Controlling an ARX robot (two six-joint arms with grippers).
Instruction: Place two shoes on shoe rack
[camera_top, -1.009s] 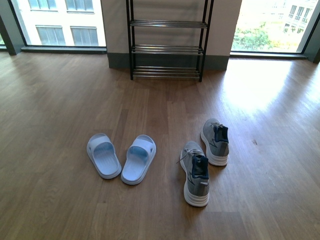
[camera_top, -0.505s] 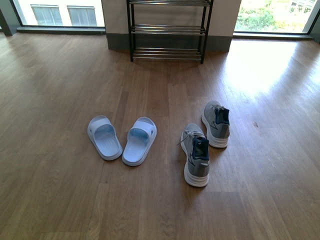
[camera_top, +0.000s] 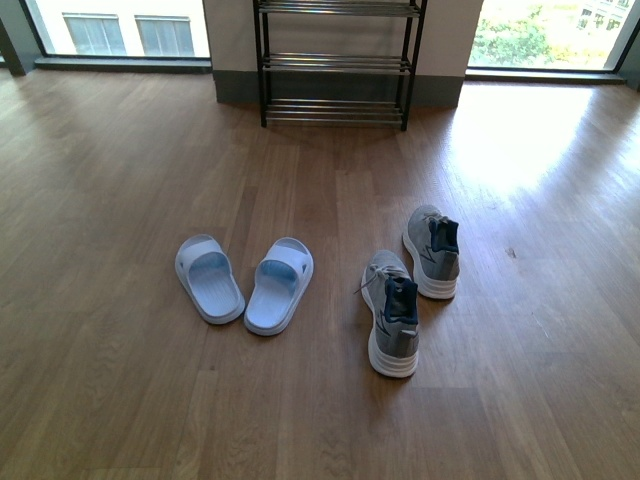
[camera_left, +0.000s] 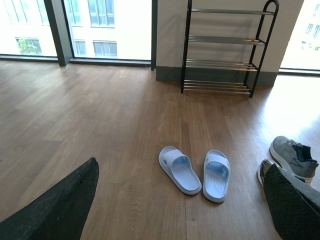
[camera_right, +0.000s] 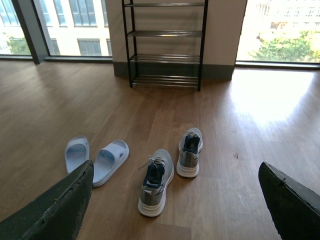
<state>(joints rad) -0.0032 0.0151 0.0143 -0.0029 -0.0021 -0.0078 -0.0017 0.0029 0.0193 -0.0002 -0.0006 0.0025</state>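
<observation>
The left gripper (camera_left: 180, 167) and right gripper (camera_right: 176, 166) are held spread wide and empty. Sneakers (camera_top: 392, 320) and sandals (camera_top: 208, 280) are seen on the floor (camera_top: 120, 180) ahead of them, the shoe rack (camera_top: 335, 62) well beyond.

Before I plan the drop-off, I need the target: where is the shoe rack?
In the front view the shoe rack stands far ahead, centred against the wall between two windows, beyond the slides and sneakers.

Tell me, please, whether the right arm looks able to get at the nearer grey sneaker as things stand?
Probably yes. The nearer sneaker lies ahead of the open right gripper, with only bare floor between them; whether the arm stretches that far can't be judged.
</observation>
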